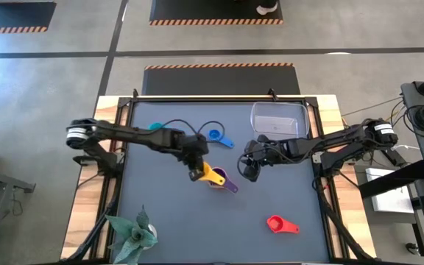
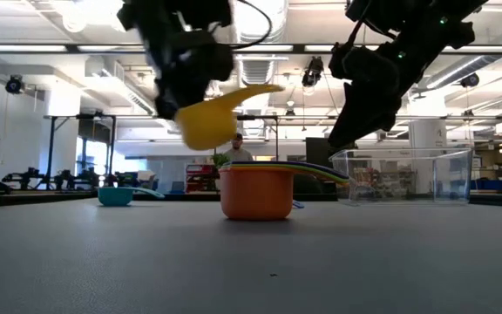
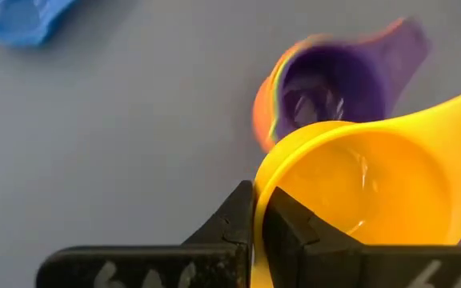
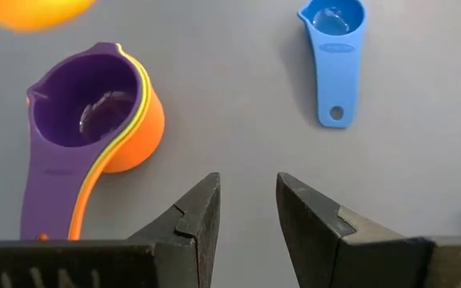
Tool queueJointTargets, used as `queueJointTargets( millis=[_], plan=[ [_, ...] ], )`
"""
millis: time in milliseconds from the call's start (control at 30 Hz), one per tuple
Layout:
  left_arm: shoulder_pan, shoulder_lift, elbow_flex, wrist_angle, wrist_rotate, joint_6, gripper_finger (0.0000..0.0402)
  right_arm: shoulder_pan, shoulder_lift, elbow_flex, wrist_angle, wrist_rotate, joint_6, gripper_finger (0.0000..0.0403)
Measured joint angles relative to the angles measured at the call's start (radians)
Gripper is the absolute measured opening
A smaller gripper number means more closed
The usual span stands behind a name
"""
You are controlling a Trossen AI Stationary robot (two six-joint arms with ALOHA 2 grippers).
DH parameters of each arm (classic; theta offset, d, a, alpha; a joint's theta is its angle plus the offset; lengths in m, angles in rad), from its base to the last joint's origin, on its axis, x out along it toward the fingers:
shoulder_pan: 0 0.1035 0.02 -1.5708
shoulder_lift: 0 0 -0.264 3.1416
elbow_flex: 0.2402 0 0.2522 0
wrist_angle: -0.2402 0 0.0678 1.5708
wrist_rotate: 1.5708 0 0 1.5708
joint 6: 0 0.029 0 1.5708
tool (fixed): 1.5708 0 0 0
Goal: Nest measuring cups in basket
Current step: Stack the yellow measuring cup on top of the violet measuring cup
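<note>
- Plant (image 1: 132,234) nearest of all, one green paper-like thing at the table's (image 1: 168,221) near left corner.
- Red cup (image 1: 276,224) next, just one, lying alone on the near right part of the mat, well apart from everything else.
- Mid-table: nested stack (image 2: 255,192) of three cups, orange outside, thin green edge between, purple inside, handles fanned out together.
- Yellow cup (image 2: 206,120), one, lifted off the mat just beside and above that stack, tilted, handle sticking out over it.
- Left gripper (image 3: 256,210) pinched tight on the yellow cup's rim, fingers clamped either side of the wall.
- Right gripper (image 4: 246,204) hovering just right of the stack, fingers parted a bit, holding nothing.
- Blue cup (image 4: 333,32) farther back, one, flat on the mat beyond the stack.
- Teal cup (image 2: 116,195) also one, back left, mostly hidden under the left arm from above.
- Basket (image 1: 278,118) farthest, one clear bin at the far right corner, no cups visible inside.
- Count: seven cups total, zero in the basket so far.
</note>
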Motion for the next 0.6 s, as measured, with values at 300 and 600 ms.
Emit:
queueJointTargets(
  millis=[300,600],
  plan=[
    [-0.001,0.164,0.207,0.018,0.040,0.087,0.0000,0.000,0.000,0.000,-0.075,-0.008,0.051,0.0114],
    [-0.001,0.236,0.200,0.016,0.088,0.078,0.0000,0.000,0.000,0.000,-0.099,-0.008,0.063,0.0114]
  ],
)
